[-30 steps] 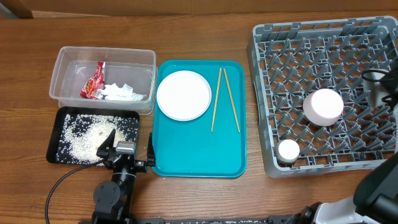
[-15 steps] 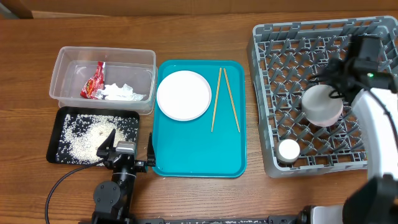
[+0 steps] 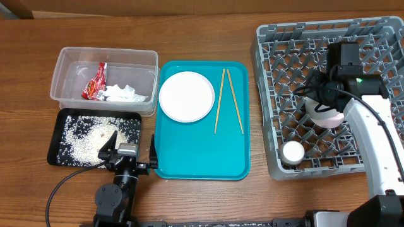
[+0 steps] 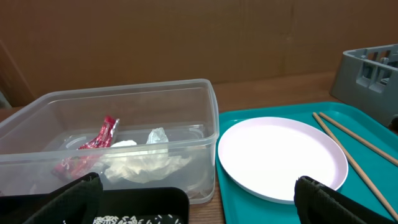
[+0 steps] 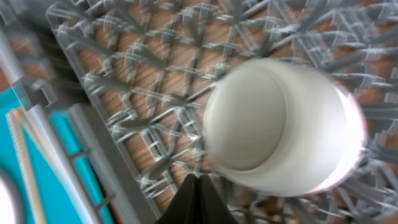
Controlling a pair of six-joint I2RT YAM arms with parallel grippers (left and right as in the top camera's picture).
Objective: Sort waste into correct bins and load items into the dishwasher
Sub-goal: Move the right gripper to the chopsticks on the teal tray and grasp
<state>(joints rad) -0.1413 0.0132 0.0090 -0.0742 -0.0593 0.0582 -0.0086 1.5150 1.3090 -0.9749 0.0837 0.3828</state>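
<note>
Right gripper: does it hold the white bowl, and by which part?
Nothing is held. The right gripper is shut and empty; the white bowl sits in the dish rack beyond its tips.

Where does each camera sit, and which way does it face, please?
Overhead: above the table, looking down on tub, teal tray and dish rack; both arms show.
Left wrist: low by the black tray, facing the tub and plate; its dark fingers show.
Right wrist: over the rack, looking down at the bowl; its fingertips meet at bottom.
Shared: plate and chopsticks, overhead and left wrist.
</note>
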